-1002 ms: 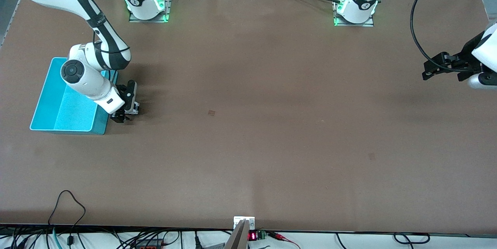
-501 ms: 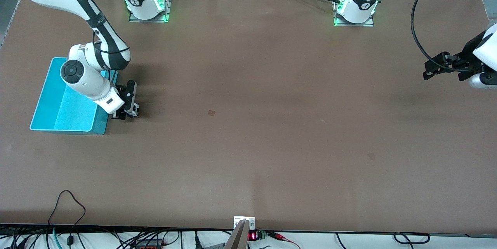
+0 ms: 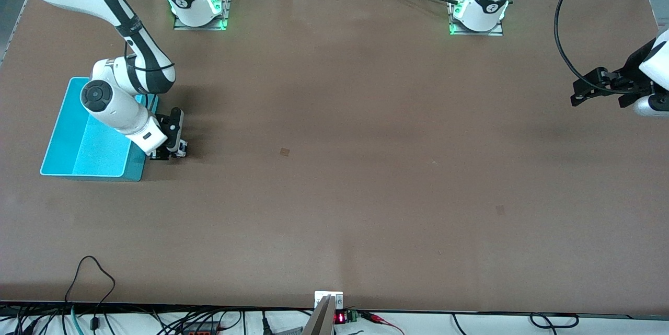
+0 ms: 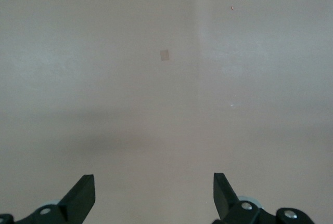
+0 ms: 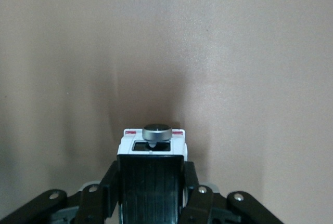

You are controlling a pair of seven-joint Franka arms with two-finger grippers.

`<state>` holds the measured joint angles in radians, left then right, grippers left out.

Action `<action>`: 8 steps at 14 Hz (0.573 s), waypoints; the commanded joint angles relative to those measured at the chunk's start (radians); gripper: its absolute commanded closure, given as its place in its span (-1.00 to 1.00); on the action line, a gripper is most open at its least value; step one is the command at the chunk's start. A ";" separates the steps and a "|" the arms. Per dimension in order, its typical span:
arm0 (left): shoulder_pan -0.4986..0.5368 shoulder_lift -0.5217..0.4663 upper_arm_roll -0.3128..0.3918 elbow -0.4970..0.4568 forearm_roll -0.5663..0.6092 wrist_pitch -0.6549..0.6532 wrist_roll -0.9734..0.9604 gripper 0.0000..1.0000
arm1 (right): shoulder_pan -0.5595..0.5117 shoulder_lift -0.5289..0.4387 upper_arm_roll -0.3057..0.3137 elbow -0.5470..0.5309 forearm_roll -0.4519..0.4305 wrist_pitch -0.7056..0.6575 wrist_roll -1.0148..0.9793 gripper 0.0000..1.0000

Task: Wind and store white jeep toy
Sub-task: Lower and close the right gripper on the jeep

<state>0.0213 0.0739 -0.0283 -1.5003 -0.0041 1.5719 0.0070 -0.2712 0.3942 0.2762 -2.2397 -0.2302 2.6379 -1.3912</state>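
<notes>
The white jeep toy (image 3: pixel 180 150) stands on the brown table beside the turquoise bin (image 3: pixel 94 152), on the bin's side toward the left arm's end. My right gripper (image 3: pixel 167 155) is down at table level, shut on it. In the right wrist view the black fingers (image 5: pixel 193 180) press both sides of the white jeep toy (image 5: pixel 151 193); its black roof fills the right gripper (image 5: pixel 151 173), and a grey spare wheel (image 5: pixel 156 132) shows at the car's end. My left gripper (image 3: pixel 577 95) hangs open high over the tabletop at the left arm's end, and the left wrist view shows the left gripper (image 4: pixel 152 187) holding nothing.
The bin's inside shows nothing in the part the right arm leaves visible. A small dark patch (image 3: pixel 284 151) marks the tabletop near the middle. Cables (image 3: pixel 91 272) trail along the table edge nearest the front camera.
The right gripper's fingers have closed onto the jeep toy, which stays where it was on the table. The left arm has barely shifted.
</notes>
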 commanded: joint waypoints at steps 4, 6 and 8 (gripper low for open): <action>0.000 -0.013 0.001 -0.003 -0.023 -0.001 0.004 -1.00 | 0.021 -0.040 0.017 0.000 -0.015 -0.008 0.160 1.00; -0.003 -0.014 -0.001 -0.003 -0.025 0.002 0.004 -1.00 | 0.055 -0.086 0.018 0.002 -0.014 -0.056 0.269 1.00; -0.001 -0.014 -0.012 -0.003 -0.025 0.002 0.004 -1.00 | 0.082 -0.133 0.017 0.002 -0.014 -0.102 0.363 1.00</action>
<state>0.0194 0.0738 -0.0330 -1.5003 -0.0045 1.5723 0.0070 -0.2172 0.3386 0.2926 -2.2285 -0.2303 2.5977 -1.1259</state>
